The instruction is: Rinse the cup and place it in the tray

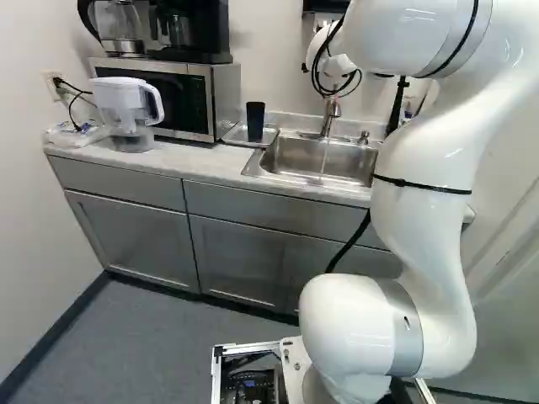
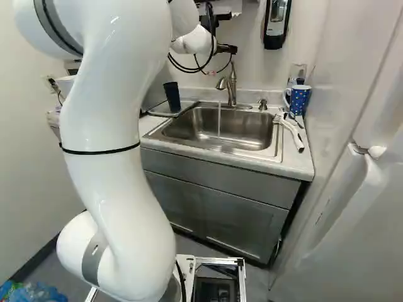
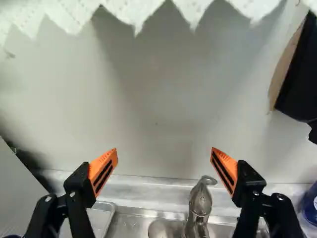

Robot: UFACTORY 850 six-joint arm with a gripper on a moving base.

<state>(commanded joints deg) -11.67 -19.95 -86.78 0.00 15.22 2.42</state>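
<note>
With its two fingers spread wide apart, the gripper (image 2: 227, 48) holds nothing, high above the sink (image 2: 249, 133), where a thin stream of water falls from the faucet (image 3: 200, 206). Below and to its left, the dark cup (image 1: 255, 122) stands on the tray (image 3: 102, 215), its inside hidden.

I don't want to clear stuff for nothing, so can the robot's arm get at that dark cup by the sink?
Probably yes: the tool is open and empty, and the dark cup stands on the tray with nothing over it. The microwave beside it could tighten the approach.
</note>
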